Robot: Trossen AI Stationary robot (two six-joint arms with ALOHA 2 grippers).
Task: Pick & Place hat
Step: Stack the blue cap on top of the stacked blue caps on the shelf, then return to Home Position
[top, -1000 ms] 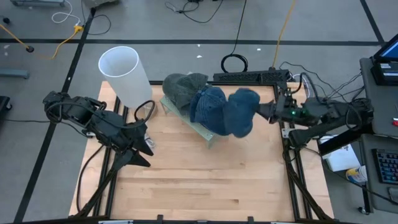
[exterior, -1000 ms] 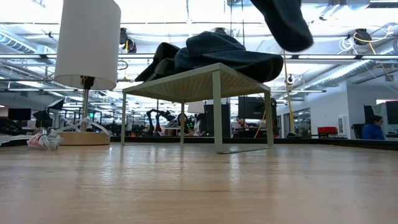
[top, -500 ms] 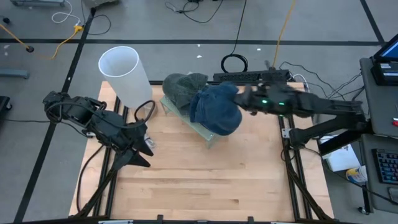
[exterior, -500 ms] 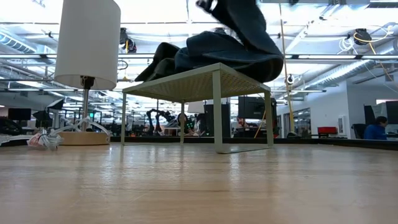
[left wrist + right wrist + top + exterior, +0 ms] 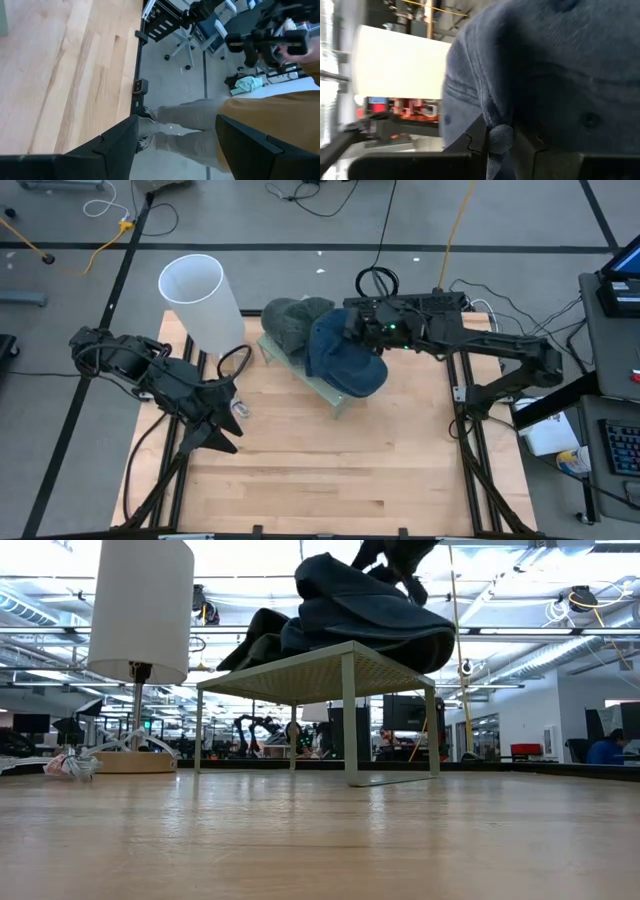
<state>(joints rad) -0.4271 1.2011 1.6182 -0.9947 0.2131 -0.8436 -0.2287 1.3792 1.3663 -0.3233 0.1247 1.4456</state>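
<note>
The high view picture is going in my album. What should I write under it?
Right gripper sets a blue hat on the rack while the left gripper waits.

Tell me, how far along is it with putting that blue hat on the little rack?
Almost done: the blue hat lies on the small rack, beside a dark green hat.
In hand: the right gripper is shut on its fabric.
Left: letting go and pulling away. The left gripper waits open.

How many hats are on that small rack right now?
3 visible: a dark green hat at the rack's lamp-side end, a blue one mid-rack, and a blue hat pinched by the right gripper on top. More could be hidden underneath.
</note>
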